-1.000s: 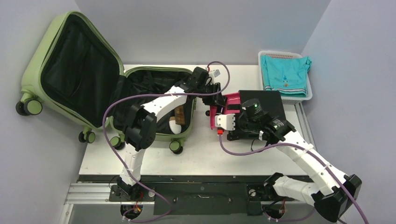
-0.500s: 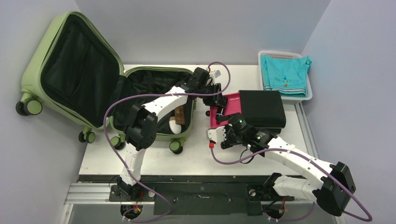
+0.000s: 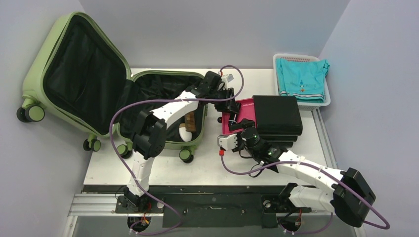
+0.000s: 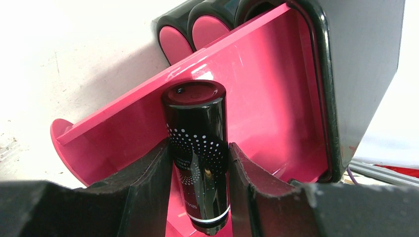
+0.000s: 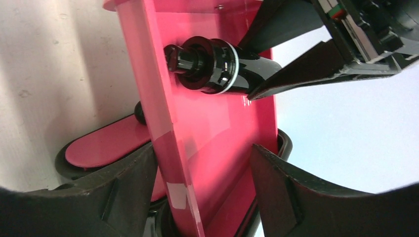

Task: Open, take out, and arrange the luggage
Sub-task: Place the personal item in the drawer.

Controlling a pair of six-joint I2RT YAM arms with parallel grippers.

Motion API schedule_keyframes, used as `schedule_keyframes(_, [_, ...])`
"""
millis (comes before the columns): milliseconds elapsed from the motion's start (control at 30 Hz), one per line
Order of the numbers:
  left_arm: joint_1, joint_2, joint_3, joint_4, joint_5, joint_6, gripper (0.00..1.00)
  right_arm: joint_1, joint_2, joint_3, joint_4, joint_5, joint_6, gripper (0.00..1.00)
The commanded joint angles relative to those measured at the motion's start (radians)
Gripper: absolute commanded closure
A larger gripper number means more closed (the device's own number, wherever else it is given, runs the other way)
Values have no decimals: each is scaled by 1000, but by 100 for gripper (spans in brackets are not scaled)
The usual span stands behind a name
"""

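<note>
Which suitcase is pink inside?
The small black suitcase on the right. Its inside is pink; the big green suitcase is lined in black.

Straddles upright glossy pink plastic case wall (image 5: 220,133) with right gripper (image 5: 200,158) jaws apart; faces glossy black, silver-ringed cylindrical bottle (image 5: 212,66) pinched by left gripper (image 5: 249,69) above.

my top camera looks down from behind my bases (image 3: 129,202) — both wrist cameras sit close, sharing the pink shell (image 4: 276,98).

Olive-green hard-shell luggage (image 3: 35,69) open on the left, lid upright, black lining, interior perhaps part-filled.
</note>
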Motion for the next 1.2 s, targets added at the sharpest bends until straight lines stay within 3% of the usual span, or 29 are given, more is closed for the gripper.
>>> schedule_keyframes(0, [8, -13, 57, 25, 32, 3, 78, 11, 0, -25, 153, 61, -25, 39])
schedule_keyframes(233, [9, -16, 58, 25, 34, 1, 73, 20, 18, -127, 284, 87, -86, 44])
schedule_keyframes(500, [14, -30, 52, 27, 36, 2, 63, 29, 28, -176, 384, 112, -89, 62])
schedule_keyframes(767, [24, -47, 52, 30, 50, 1, 37, 30, 52, -215, 465, 130, -61, 74])
schedule_keyframes(1167, [58, -98, 80, 28, 87, -7, 15, 30, 76, -222, 529, 155, -17, 76])
